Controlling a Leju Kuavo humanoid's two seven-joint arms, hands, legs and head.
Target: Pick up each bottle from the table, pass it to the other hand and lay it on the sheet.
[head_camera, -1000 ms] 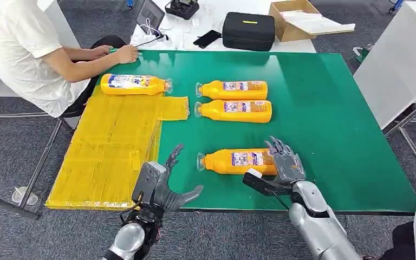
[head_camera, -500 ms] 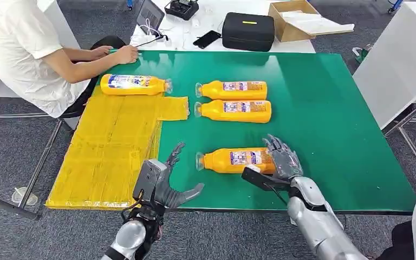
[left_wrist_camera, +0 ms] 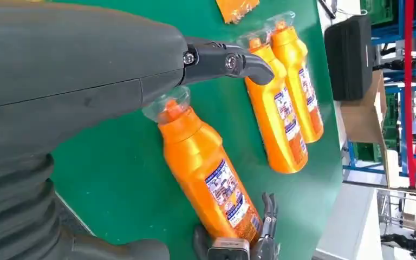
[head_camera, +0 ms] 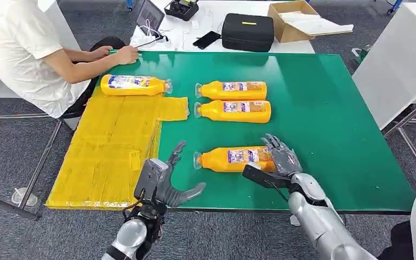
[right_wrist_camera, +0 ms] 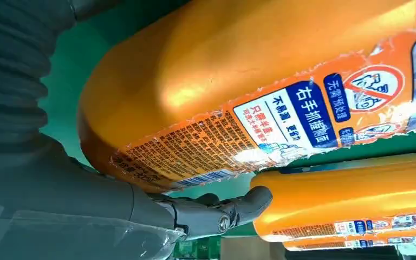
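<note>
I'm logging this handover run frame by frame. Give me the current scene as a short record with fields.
bottles on green table: three, all lying on their sides
nearest bottle: caps end toward the sheet, base at the right hand
right hand: fingers around the nearest bottle's base; bottle not lifted
left hand: open, holding nothing, near the table's front edge
far pair: two bottles side by side
yellow sheet: over the table's left part, one bottle lying at its far end
person: seated at the far left corner
</note>
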